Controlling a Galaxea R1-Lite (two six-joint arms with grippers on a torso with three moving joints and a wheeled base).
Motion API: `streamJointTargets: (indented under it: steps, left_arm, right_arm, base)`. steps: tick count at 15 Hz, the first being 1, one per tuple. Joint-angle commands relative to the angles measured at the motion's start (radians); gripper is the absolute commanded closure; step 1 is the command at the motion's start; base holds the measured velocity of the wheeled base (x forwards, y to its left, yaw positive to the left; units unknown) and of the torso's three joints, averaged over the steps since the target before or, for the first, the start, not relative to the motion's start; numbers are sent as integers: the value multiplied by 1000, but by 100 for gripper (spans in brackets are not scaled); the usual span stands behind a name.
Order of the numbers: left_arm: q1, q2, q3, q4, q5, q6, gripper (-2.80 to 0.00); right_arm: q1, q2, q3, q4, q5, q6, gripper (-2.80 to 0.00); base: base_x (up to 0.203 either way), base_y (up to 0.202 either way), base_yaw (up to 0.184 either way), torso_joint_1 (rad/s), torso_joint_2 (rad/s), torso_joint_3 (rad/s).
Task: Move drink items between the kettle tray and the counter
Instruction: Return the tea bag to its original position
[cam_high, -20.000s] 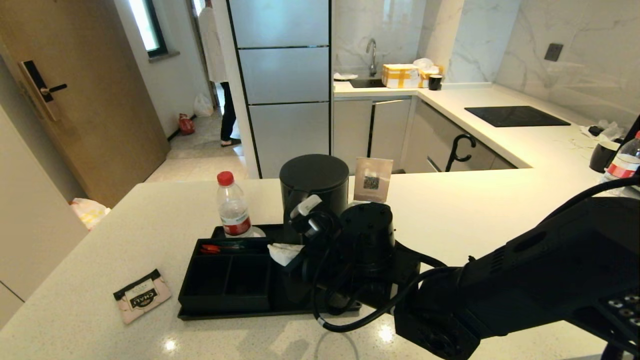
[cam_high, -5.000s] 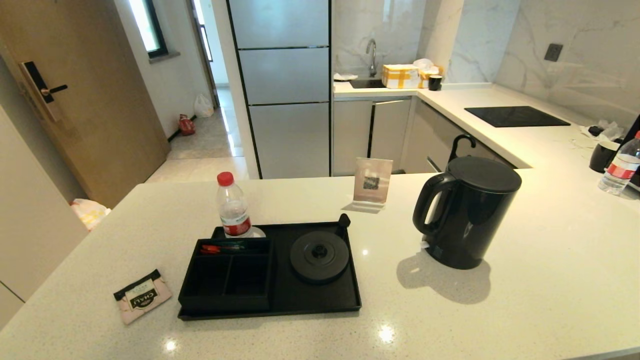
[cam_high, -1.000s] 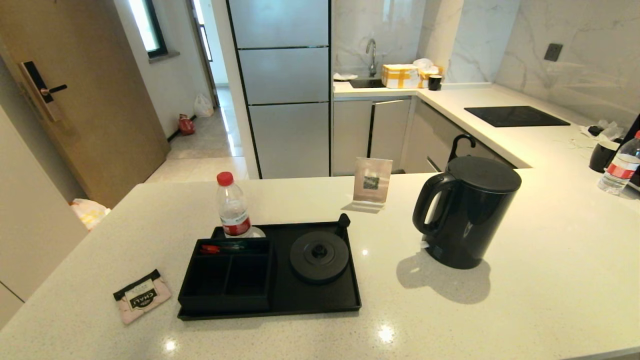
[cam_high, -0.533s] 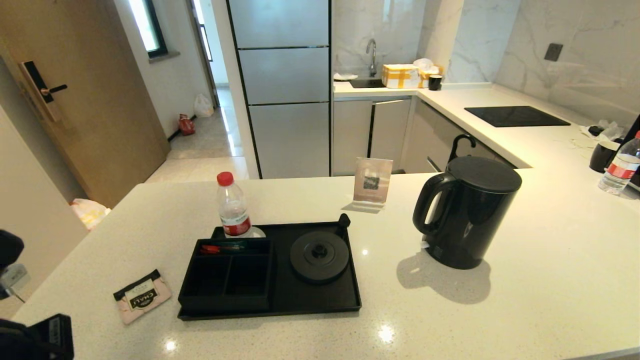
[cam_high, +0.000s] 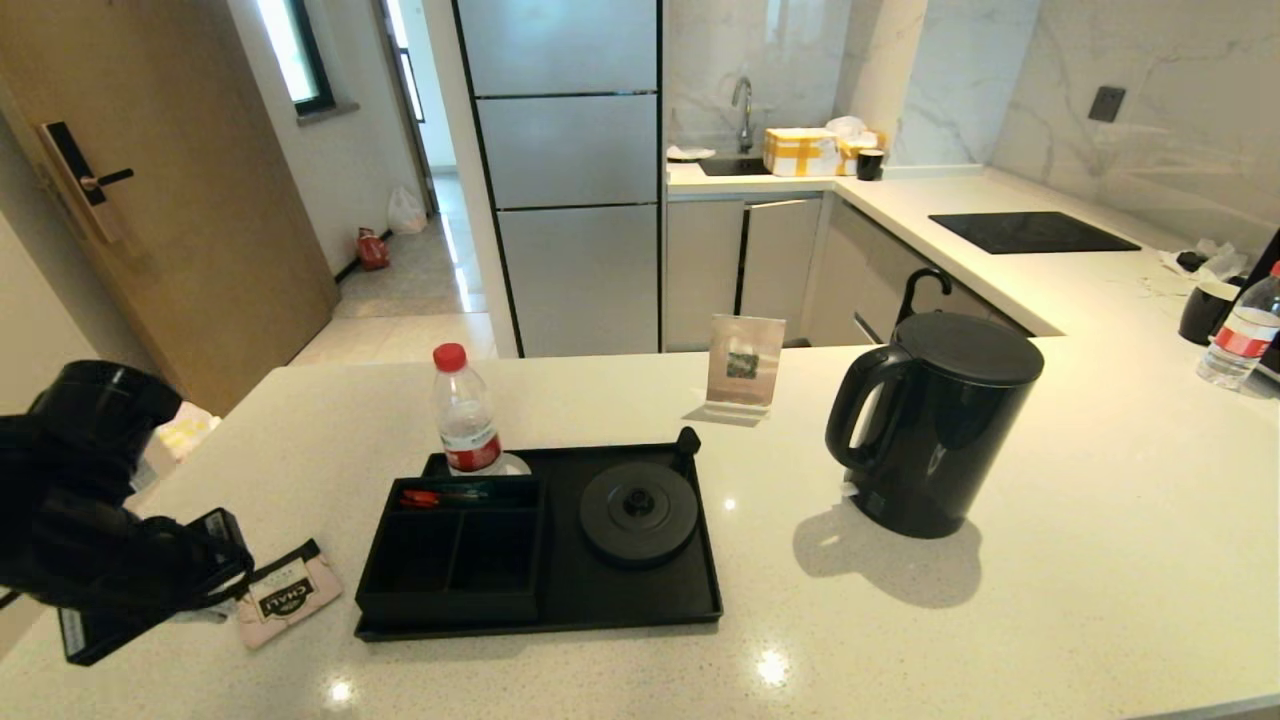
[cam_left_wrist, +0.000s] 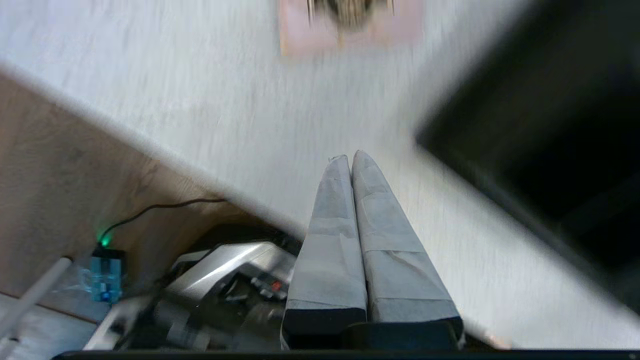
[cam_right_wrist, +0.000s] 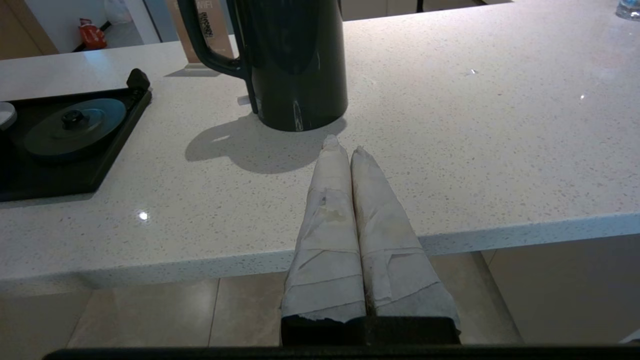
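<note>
left gripper (cam_left_wrist: 350, 157) pressed together, empty, near tea bag (cam_high: 285, 592) | open wide first, then pinch its edge | right gripper (cam_right_wrist: 342, 145) pressed together, parked

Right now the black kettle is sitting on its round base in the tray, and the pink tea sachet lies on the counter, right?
Not quite. The head view shows the kettle standing on the counter to the right of the tray, its round base bare. The tea sachet does lie on the counter.
</note>
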Motion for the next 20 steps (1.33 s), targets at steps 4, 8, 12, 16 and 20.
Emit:
streamJointTargets:
  steps: [4,8,12,16,20]
  left_arm:
    - [163,256,-21,-191,-6,18,0]
    - [219,277,-38,-246,-119,46,0]
    - [229,283,-18,-274,-140,63,0]
    - [221,285,-13,-274,-144,73,-280]
    - [212,282,-2,-276,-149,89,-280]
  right_arm:
    - [0,1,0,0,0,0,0]
    - [0,1,0,0,0,0,0]
    - [1,1,0,0,0,0,0]
    - [0,1,0,0,0,0,0]
    - [0,1,0,0,0,0,0]
  base:
    - [0,0,0,0,0,0]
    - [0,0,0,0,0,0]
    - [0,0,0,0,0,0]
    - [0,0,0,0,0,0]
    - [0,0,0,0,0,0]
